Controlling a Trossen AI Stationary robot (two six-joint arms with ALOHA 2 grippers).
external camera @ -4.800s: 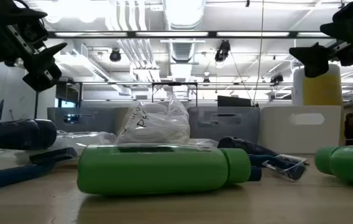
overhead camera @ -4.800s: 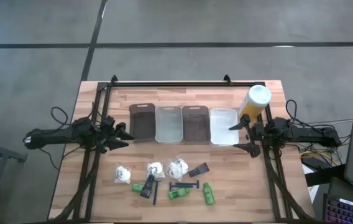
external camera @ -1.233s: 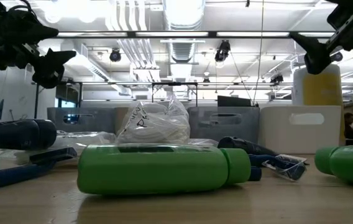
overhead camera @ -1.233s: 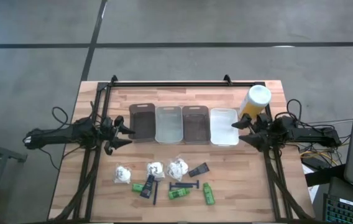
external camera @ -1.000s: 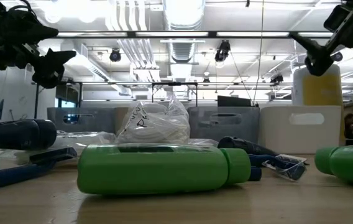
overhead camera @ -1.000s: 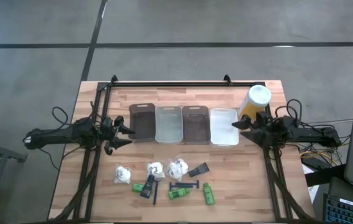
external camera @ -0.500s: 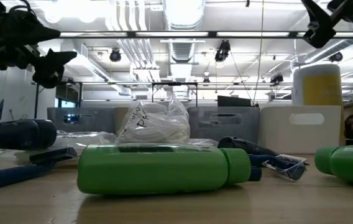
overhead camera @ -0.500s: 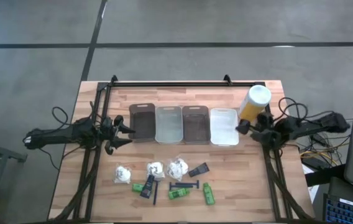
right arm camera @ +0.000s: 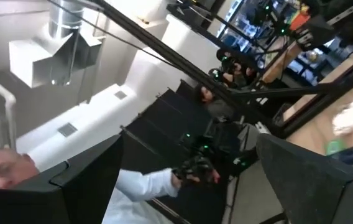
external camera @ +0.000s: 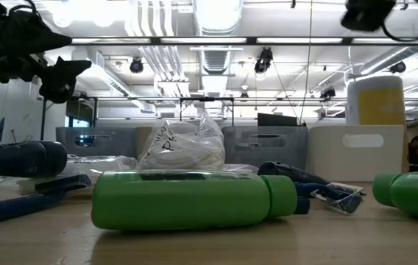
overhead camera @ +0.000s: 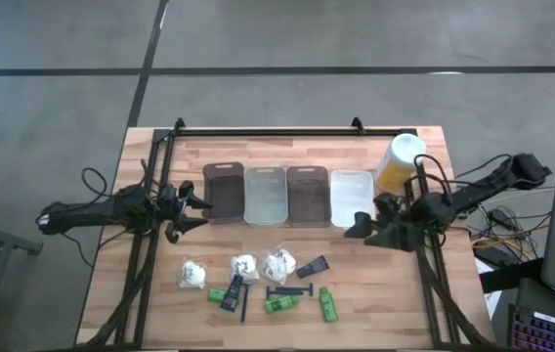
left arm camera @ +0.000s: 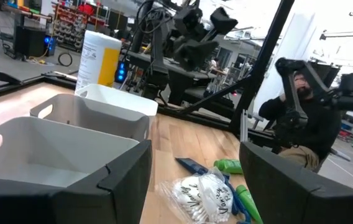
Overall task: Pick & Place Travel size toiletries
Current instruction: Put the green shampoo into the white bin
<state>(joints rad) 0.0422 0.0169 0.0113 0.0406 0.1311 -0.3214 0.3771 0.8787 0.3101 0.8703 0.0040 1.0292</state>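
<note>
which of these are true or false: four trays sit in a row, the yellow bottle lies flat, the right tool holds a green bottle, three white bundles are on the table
1. Four trays sit in a row: true.
2. The yellow bottle lies flat: false, it stands upright beside the white tray.
3. The right tool holds a green bottle: false, it is open and empty, near the white tray.
4. Three white bundles lie on the table: true, with the green bottles near them.
</note>
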